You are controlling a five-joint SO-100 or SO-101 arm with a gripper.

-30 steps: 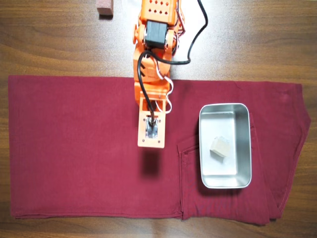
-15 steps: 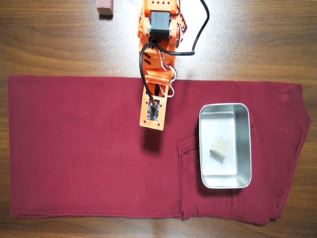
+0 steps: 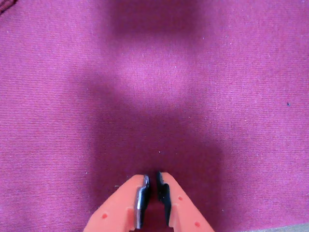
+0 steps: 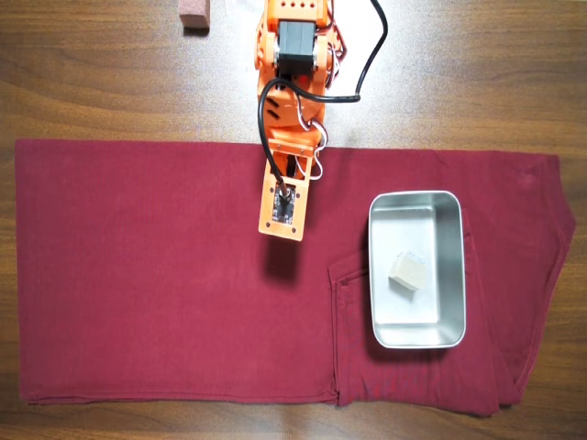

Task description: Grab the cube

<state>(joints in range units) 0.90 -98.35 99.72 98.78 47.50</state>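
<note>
The cube, a small pale beige block, lies inside the metal tray at the right in the overhead view. It does not show in the wrist view. My orange gripper enters the wrist view from the bottom edge with its tips nearly together and nothing between them, above bare maroon cloth. In the overhead view the arm reaches down from the top and the wrist end hangs over the cloth, well to the left of the tray and apart from the cube.
A maroon cloth covers most of the wooden table. A reddish-brown block sits at the top edge, left of the arm's base. A black cable loops at the arm's right.
</note>
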